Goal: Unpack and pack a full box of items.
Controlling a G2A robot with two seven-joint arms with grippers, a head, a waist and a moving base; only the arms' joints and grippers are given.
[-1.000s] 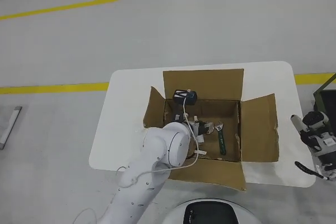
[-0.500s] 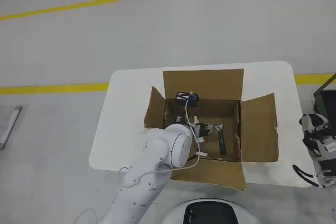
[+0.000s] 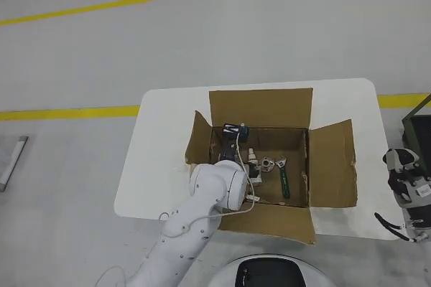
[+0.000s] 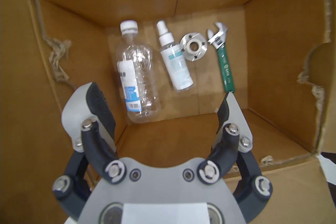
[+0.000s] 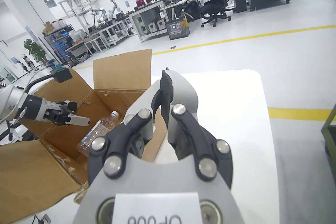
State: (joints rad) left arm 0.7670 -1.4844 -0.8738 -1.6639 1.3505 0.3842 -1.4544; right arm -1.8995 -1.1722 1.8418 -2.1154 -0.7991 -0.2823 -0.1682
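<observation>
An open cardboard box (image 3: pixel 261 107) stands on the white table (image 3: pixel 161 151). On its floor lie a clear plastic bottle (image 4: pixel 136 72), a white spray bottle (image 4: pixel 174 59), a metal flange (image 4: pixel 193 46) and a green-handled wrench (image 4: pixel 223 62), side by side. My left gripper (image 4: pixel 162 99) hangs open above the box's near end, over the foot of the clear bottle, touching nothing. The wrench (image 3: pixel 284 183) and flange (image 3: pixel 266 165) also show from above. My right gripper (image 5: pixel 165 80) is shut and empty, off the table's right edge, well away from the box.
The box's flaps are spread outward, with torn edges on the side walls (image 4: pixel 275 51). A dark green frame (image 3: pixel 425 129) stands beside the table on the right, close to the right arm (image 3: pixel 413 188). Bare table surface lies left of the box.
The left wrist has shifted slightly toward the robot over the box's left side. The right arm drew back a little from the table's edge, then held still.
</observation>
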